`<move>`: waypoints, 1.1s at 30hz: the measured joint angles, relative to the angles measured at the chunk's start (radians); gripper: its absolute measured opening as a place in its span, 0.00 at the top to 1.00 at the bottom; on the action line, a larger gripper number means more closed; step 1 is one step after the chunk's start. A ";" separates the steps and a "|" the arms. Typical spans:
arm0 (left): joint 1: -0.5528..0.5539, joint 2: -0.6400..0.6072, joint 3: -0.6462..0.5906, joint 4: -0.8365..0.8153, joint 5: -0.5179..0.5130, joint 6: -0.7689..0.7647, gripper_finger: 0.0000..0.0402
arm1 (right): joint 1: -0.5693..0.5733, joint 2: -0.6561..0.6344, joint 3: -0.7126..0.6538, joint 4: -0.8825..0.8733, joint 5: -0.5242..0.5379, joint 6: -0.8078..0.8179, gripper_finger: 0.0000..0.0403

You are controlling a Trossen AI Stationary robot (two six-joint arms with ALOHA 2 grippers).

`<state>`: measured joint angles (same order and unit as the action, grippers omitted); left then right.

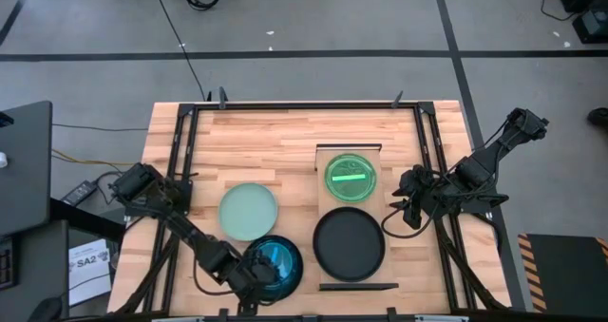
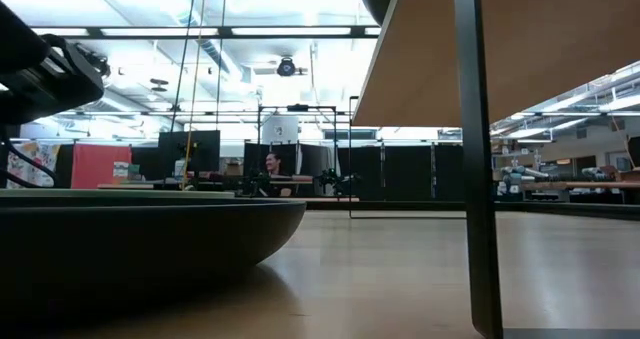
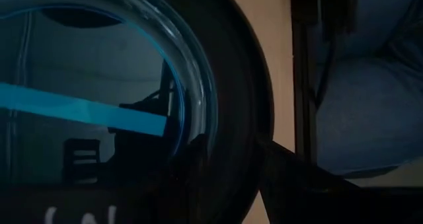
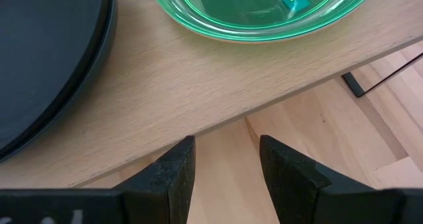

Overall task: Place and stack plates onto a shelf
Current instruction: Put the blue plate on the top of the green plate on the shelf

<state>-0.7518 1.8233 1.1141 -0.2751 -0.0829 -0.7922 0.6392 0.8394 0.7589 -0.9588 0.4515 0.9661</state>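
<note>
The wide wooden tabletop [image 1: 285, 142] fills the middle of the high view, inside a thin black frame [image 1: 304, 104]. Around it is grey floor [image 1: 332, 23] with dark lines. A black cable [image 1: 180, 42] runs down from the top left. At the lower left lies a white paper [image 1: 87, 265]. In the low view a person [image 2: 272, 165] sits far behind, center left

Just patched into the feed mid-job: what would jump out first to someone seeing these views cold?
The glowing lime-green plate on the far end of the shelf, with a matte black plate filling the near end. Next, the translucent teal-blue plate at the table's near edge, sitting in a black plate, with the left gripper at its rim; a pale mint plate lies just beyond. The right gripper hovers open beside the shelf's right edge.
</note>
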 joint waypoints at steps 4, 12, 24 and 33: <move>-0.021 0.000 0.000 -0.038 -0.002 0.003 0.69 | 0.000 0.000 0.000 0.000 0.000 0.000 0.57; -0.036 0.000 -0.001 -0.090 -0.031 0.022 0.69 | 0.000 0.000 0.000 0.000 0.000 0.000 0.57; -0.035 0.000 -0.001 -0.088 -0.053 0.092 0.69 | 0.000 0.000 0.000 0.001 0.000 0.000 0.57; -0.035 0.000 -0.001 -0.094 -0.054 0.105 0.69 | 0.000 0.000 0.000 0.001 0.000 0.000 0.57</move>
<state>-0.7868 1.8236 1.1133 -0.3695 -0.1371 -0.6868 0.6392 0.8394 0.7589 -0.9577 0.4517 0.9665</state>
